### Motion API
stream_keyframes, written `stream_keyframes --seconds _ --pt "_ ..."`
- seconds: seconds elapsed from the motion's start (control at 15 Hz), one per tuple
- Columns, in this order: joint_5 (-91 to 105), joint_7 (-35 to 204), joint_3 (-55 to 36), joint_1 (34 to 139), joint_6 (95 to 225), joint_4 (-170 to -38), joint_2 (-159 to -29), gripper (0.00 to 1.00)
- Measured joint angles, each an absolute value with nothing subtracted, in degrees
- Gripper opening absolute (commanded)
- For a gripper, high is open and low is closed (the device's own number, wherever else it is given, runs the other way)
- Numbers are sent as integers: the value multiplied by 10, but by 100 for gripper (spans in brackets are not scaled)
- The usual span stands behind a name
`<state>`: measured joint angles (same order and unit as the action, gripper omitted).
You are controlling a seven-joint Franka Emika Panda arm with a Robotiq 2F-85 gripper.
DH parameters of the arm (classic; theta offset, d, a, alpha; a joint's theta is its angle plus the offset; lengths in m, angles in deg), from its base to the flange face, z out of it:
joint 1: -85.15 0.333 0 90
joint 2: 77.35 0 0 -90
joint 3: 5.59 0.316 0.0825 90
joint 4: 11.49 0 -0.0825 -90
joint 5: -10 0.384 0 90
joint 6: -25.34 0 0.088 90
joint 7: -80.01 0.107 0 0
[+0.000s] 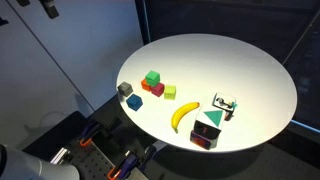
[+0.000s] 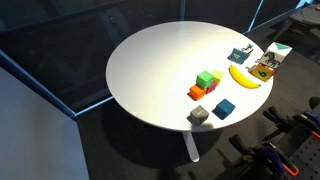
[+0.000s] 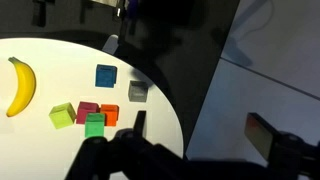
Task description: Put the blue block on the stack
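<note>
Wrist view shows jaws: wide, empty; blue block (image 3: 105, 75) apart from stack (image 3: 95, 124).

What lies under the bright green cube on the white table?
A red cube shows below the green cube. Its top face is covered, and anything behind it is hidden.

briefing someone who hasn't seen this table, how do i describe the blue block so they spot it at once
On the round white table, go to the cluster of small green and red toy cubes near the rim. Beside that cluster the small dark blue cube sits alone on the tabletop, near a grey cube of similar size; it is the only dark blue piece.
</note>
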<state>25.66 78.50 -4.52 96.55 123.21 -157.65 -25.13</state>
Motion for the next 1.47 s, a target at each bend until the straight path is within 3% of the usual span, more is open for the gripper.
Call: stream_keyframes --seconds 0.8,1.47 --pt "257 785 -41 960 1237 -1577 -252 100" --pt "214 791 3 907 1409 -1575 -312 100"
